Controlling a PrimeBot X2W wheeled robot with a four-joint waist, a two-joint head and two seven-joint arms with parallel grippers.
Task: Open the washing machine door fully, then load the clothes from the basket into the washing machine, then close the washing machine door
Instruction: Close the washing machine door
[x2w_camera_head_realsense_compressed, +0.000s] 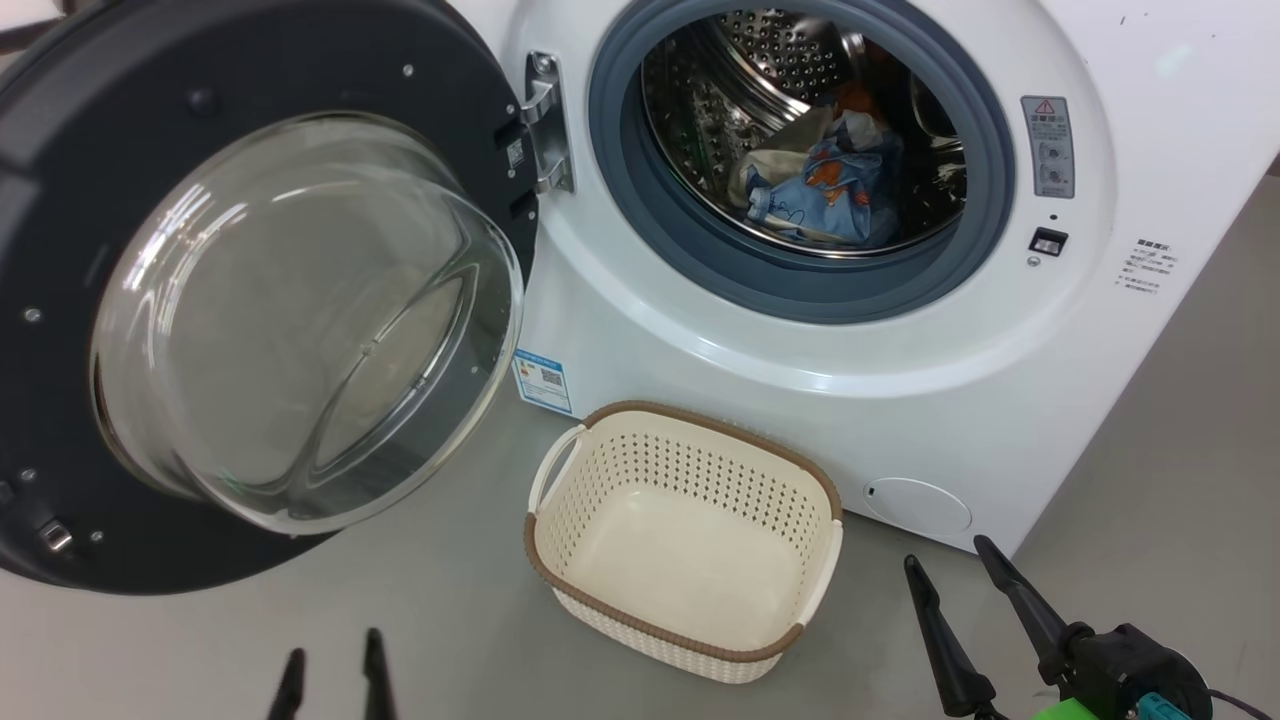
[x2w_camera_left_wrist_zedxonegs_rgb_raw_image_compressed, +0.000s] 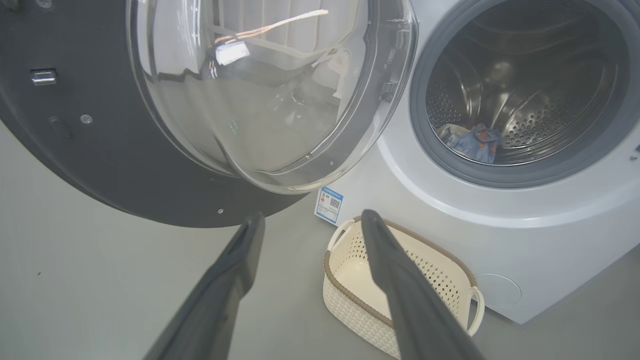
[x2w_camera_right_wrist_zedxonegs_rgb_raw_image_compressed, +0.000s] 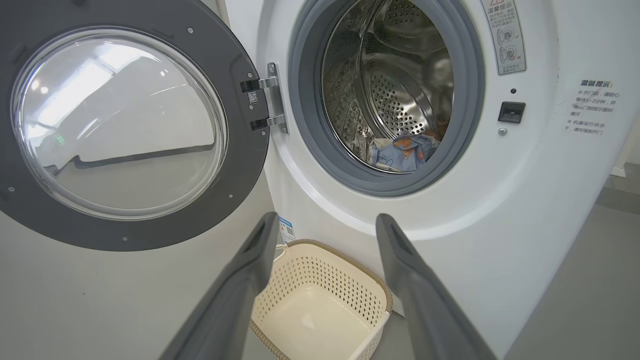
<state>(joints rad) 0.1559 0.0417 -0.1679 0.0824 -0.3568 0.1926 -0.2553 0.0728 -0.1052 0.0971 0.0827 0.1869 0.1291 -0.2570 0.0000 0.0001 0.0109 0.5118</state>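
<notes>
The right end effector (x2w_camera_head_realsense_compressed: 946, 552) has two long, slim black fingers (x2w_camera_head_realsense_compressed: 1030, 605) that taper to blunt, rounded tips. They grow out of a chunky black housing (x2w_camera_head_realsense_compressed: 1130, 660) with rounded knuckles. Below the housing sits a bright green piece (x2w_camera_head_realsense_compressed: 1080, 712), with a small teal connector (x2w_camera_head_realsense_compressed: 1157, 708) beside it. A thin dark cable (x2w_camera_head_realsense_compressed: 1240, 703) trails off to the right. The left end effector (x2w_camera_head_realsense_compressed: 335, 643) has the same narrow black fingers. Seen close from the wrists, the fingers are matte dark grey and smooth, each with a shallow recess near its tip.
</notes>
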